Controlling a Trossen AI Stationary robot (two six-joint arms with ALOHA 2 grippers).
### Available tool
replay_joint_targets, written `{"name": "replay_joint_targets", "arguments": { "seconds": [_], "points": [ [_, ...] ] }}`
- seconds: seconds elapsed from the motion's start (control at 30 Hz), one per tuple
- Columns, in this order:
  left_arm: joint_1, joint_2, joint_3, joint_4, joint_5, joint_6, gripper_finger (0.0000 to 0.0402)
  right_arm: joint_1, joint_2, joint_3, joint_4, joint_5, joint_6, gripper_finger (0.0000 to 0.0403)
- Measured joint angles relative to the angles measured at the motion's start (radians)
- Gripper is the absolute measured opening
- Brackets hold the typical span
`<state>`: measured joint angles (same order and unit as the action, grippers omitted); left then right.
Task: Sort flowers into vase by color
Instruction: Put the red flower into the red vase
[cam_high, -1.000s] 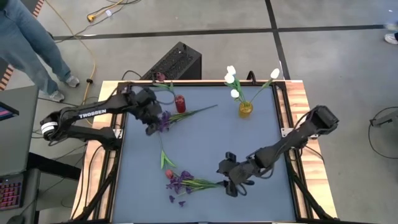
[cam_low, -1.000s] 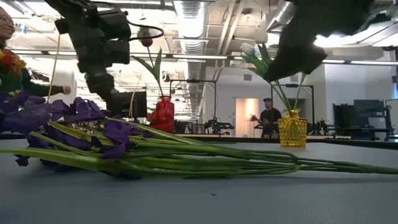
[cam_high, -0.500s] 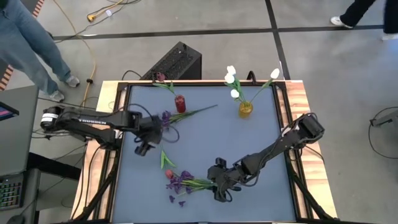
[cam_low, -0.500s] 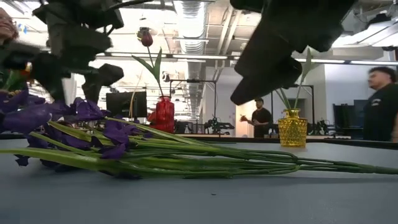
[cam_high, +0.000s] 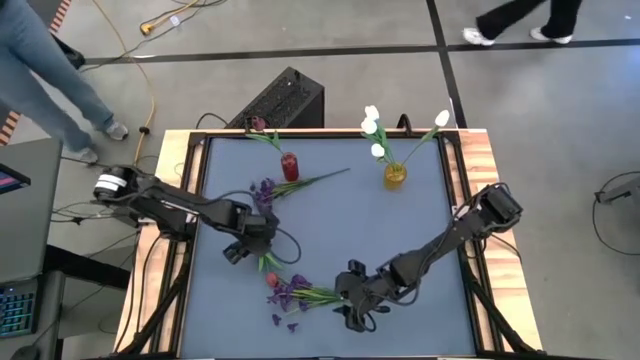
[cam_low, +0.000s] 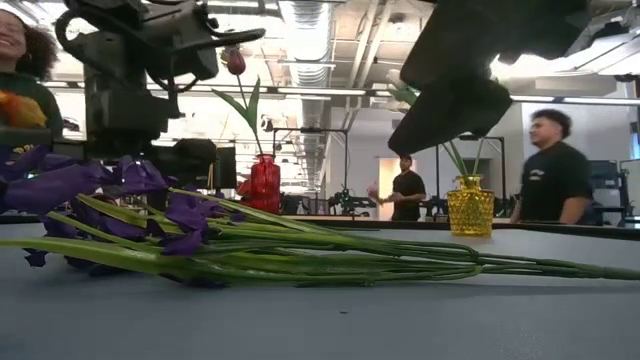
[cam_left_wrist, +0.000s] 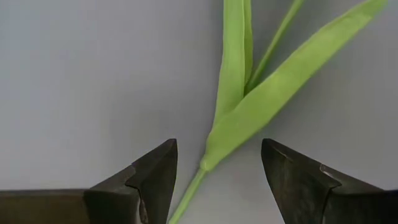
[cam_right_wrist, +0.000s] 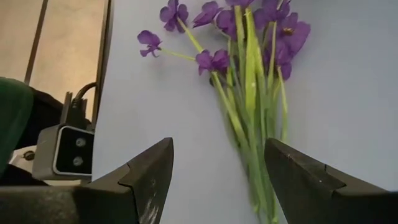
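A red-budded flower (cam_high: 271, 279) lies flat on the blue-grey mat. Its green stem and leaves (cam_left_wrist: 249, 118) run between the open fingers of my left gripper (cam_high: 252, 246) (cam_left_wrist: 217, 180), which points down over it. A bushy purple bunch (cam_high: 295, 292) (cam_right_wrist: 249, 37) lies near the front edge. My right gripper (cam_high: 347, 302) (cam_right_wrist: 217, 180) hovers open over its stems (cam_right_wrist: 252, 149). Another purple flower (cam_high: 266, 190) lies by the red vase (cam_high: 290, 167), which holds a dark red bud (cam_high: 258, 123). The yellow vase (cam_high: 395, 175) holds white tulips (cam_high: 372, 125).
A black box (cam_high: 285, 98) stands just beyond the table's far edge. Loose purple blossoms (cam_high: 280, 320) lie near the front edge. A small camera unit (cam_right_wrist: 68, 149) sits at the mat's edge. People walk in the room behind (cam_low: 550, 165). The middle of the mat's right half is bare.
My left gripper has swung from beside the purple flower near the red vase toward the near edge and down, rolling about its own axis, and now stands over the red flower's stem. My right gripper has eased left and lower toward the purple bunch's stems. Both stayed open.
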<state>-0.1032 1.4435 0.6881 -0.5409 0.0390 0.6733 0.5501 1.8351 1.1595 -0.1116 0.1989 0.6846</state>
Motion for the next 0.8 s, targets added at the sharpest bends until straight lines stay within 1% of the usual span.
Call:
{"name": "replay_joint_targets", "arguments": {
  "seconds": [0.07, 0.23, 0.33, 0.47, 0.57, 0.67, 0.7, 0.8],
  "points": [
    [-0.001, 0.031, 0.020, -0.013, 0.003, 0.003, 0.0222, 0.003, 0.000, 0.000, 0.000, -0.002, 0.010, 0.0278],
    [0.001, 0.119, 0.084, -0.071, 0.063, 0.005, 0.0220, 0.004, 0.000, 0.000, 0.000, -0.022, 0.023, 0.0278],
    [0.001, 0.174, 0.125, -0.124, 0.068, 0.007, 0.0201, 0.004, 0.000, -0.001, 0.000, -0.040, 0.023, 0.0278],
    [0.001, 0.206, 0.158, -0.144, 0.061, -0.004, 0.0146, 0.004, -0.001, -0.001, -0.001, -0.077, 0.022, 0.0278],
    [0.001, 0.207, 0.176, -0.146, 0.058, -0.010, 0.0090, 0.004, -0.016, -0.001, -0.035, -0.103, 0.023, 0.0278],
    [0.001, 0.202, 0.196, -0.150, 0.045, -0.048, 0.0030, 0.004, -0.043, -0.001, -0.082, -0.105, 0.023, 0.0278],
    [0.000, 0.200, 0.206, -0.148, 0.051, -0.060, 0.0016, 0.004, -0.052, -0.001, -0.096, -0.105, 0.022, 0.0278],
    [-0.002, 0.177, 0.242, -0.152, 0.062, -0.103, 0.0009, 0.004, -0.075, -0.001, -0.139, -0.105, 0.017, 0.0278]
  ]
}}
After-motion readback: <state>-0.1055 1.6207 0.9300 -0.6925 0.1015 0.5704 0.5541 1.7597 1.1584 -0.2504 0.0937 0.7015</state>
